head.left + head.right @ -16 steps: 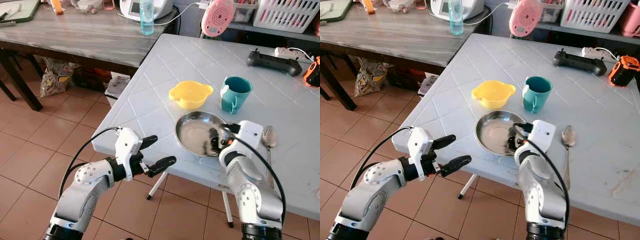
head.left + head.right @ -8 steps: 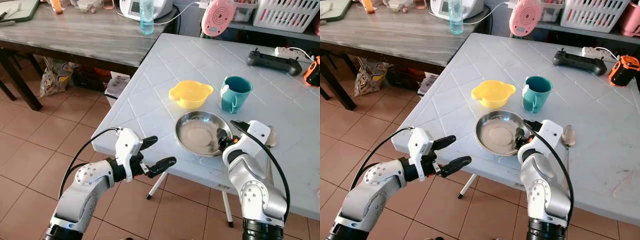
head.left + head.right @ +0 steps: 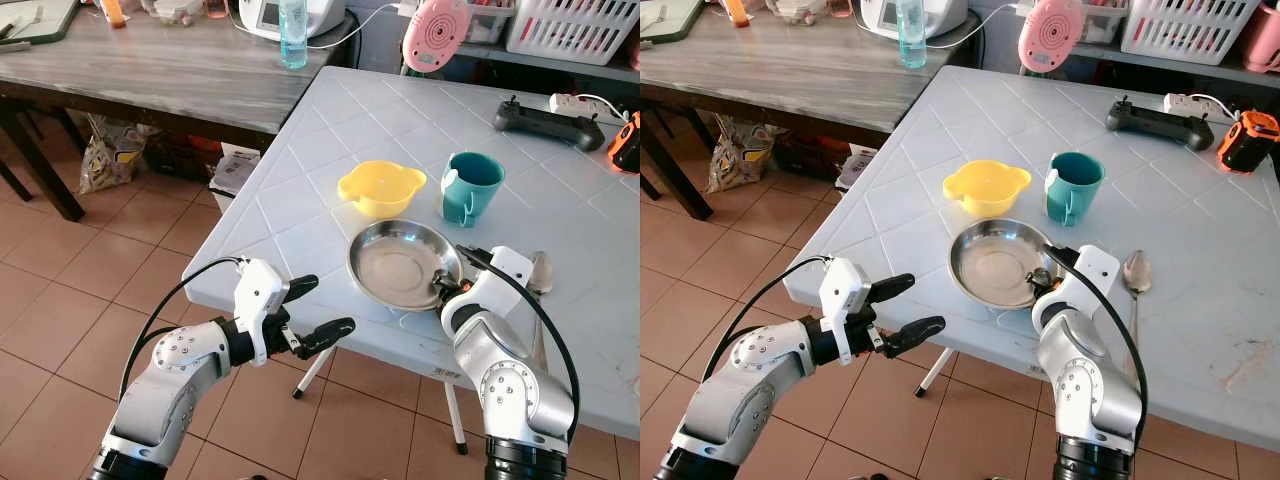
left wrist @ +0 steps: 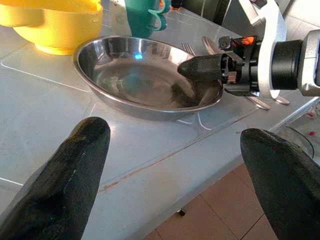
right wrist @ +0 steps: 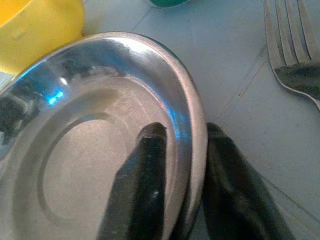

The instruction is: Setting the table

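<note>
1. Two claws: left claw [image 3: 305,318] hangs off the counter's [image 3: 300,215] near edge, fingers spread wide, holding nothing.
2. Right claw [image 5: 177,180] pinches the steel plate's [image 3: 395,262] rim, one finger inside, one outside.
3. Spoon [image 3: 539,275] and fork [image 5: 295,52] lie just beside the plate.
4. Yellow bowl [image 3: 381,187] and teal mug [image 3: 469,187] stand beyond.
5. Judgement: slide the plate flat and slowly; a rim pinch can tip it.
</note>
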### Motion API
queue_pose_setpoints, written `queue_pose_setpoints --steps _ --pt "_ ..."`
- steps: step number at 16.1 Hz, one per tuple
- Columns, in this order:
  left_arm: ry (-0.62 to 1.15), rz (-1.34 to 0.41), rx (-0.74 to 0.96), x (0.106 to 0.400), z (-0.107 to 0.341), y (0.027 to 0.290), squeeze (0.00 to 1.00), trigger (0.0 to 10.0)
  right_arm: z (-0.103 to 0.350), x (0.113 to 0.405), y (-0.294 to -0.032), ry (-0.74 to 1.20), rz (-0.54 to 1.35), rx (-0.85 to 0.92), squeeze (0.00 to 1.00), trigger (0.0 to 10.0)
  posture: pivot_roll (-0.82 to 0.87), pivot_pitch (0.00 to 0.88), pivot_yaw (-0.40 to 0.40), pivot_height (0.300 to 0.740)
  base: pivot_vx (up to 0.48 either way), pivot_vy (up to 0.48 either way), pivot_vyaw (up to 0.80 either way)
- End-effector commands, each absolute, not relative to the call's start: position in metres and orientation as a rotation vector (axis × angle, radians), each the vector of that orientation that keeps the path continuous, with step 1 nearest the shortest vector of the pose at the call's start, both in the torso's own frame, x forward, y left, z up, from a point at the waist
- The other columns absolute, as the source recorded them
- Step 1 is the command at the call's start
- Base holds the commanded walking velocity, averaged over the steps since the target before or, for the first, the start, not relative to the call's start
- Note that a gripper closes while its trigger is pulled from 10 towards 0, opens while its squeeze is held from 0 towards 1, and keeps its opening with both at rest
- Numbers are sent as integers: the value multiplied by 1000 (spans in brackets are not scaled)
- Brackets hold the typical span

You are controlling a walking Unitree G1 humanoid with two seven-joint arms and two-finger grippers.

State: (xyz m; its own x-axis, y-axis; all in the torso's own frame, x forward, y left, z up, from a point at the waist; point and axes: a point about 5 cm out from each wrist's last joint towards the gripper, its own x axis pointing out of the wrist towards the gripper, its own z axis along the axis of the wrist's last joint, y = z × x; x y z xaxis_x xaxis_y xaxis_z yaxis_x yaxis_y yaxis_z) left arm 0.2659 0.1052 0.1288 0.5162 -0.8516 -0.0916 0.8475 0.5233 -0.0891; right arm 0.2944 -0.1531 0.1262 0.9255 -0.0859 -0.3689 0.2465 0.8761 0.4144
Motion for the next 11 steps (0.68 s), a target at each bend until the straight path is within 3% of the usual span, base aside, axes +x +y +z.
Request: queue_pose_setpoints --steps 1,11 --pt "138 -1031 -13 264 128 105 0 10000 120 289 -143 393 -167 496 0 0 24 137 -19 740 0 0 0" --pt "142 -1023 -7 265 126 105 0 10000 107 273 -152 444 -208 467 0 0 26 136 -16 740 0 0 0"
